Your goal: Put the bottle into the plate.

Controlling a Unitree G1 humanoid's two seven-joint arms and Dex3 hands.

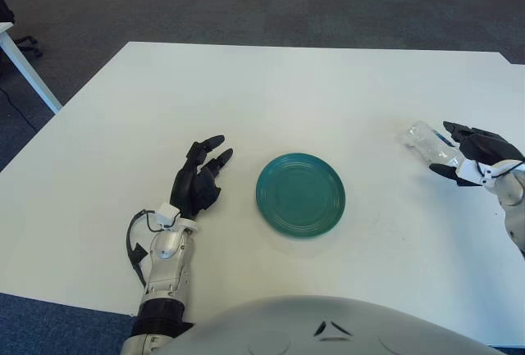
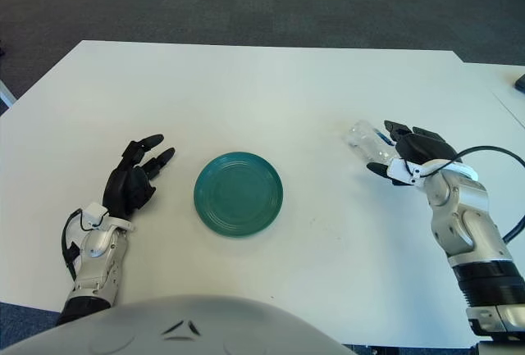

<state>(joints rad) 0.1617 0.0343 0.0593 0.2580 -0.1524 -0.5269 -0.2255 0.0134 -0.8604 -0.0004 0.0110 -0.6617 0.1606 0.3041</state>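
A clear plastic bottle (image 1: 425,138) lies on its side on the white table (image 1: 246,84), far to the right. My right hand (image 1: 443,150) is at the bottle's near end, fingers (image 2: 408,133) over it and thumb (image 2: 379,170) below it, spread and not clamped. The teal plate (image 1: 269,175) sits empty in the middle of the table, well left of the bottle. My left hand (image 1: 201,176) shows just left of the plate, idle with relaxed fingers.
A cable loops from my right forearm (image 2: 459,207) past the table's right edge. Dark carpet lies beyond the far edge. A white table leg (image 1: 29,72) stands at the far left.
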